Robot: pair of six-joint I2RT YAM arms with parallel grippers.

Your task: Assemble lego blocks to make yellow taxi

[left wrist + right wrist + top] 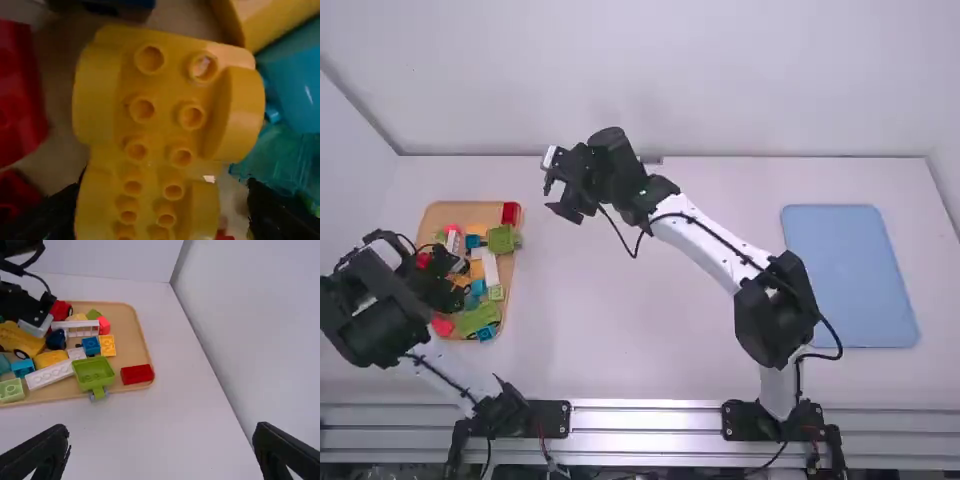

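Note:
Over the left part of the wooden tray, my left gripper [455,285] is low among the blocks. In the left wrist view, the left gripper [162,202] is open, its fingers on either side of a yellow car-shaped piece [167,125] with round studs and raised curved sides. The yellow vehicle body with black wheels [22,341] lies in the tray in the right wrist view. Beyond the tray's far right corner, my right gripper [563,193] is held above the table; the right gripper [162,447] has its fingers wide apart with nothing between them.
Crowded in the tray [432,217] are a red brick [137,374], a green trailer piece [94,371], a white plate [50,374], a white railing [82,329] and several blue, red and yellow pieces. A blue mat [850,275] lies at the table's right.

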